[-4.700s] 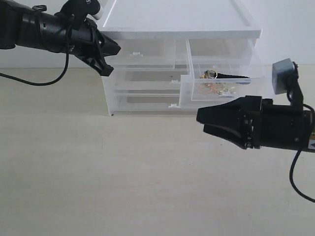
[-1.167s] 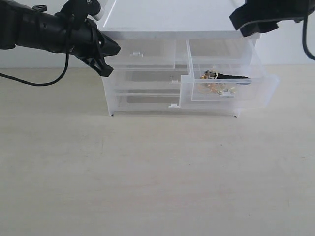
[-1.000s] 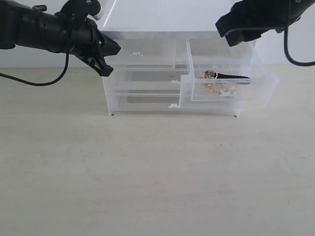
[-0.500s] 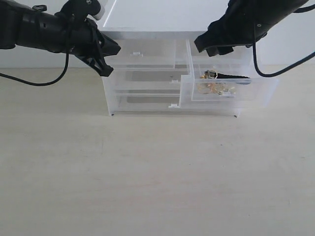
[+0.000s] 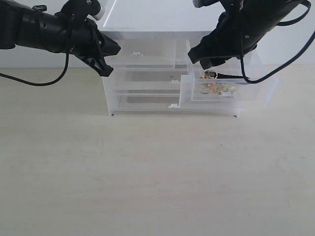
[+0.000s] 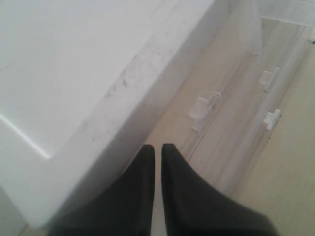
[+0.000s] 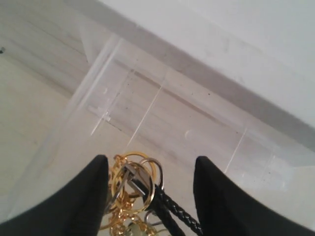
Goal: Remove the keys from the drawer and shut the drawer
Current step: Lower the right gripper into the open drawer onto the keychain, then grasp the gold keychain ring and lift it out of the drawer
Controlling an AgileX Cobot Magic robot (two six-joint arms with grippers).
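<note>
The white drawer unit [image 5: 172,22] stands on a pale table [image 5: 147,172]. The drawer [image 5: 256,94], the right one of the unit's upper pair, is pulled well out from the unit's front. Its clear walls show the keys [image 5: 216,87] lying on its floor. They are a bunch of gold rings and tags with a black cord trailing toward the unit's right side.

The right gripper [image 5: 202,60] reaches down from above the unit's top into the mouth of the pulled-out drawer. Its fingers [image 7: 91,196] are about half open, one on each side of the bunch, with nothing clamped between them. They seem to hang just over the rings, though whether they touch the metal is hard to tell from the wrist view.

The left gripper [image 6: 157,147] is at the unit's upper left front corner, beside the top slab. Its fingers are drawn nearly together with only a thin slit between them, and it holds nothing. The left twin drawer [image 5: 147,51] sits pushed into the unit.
</note>
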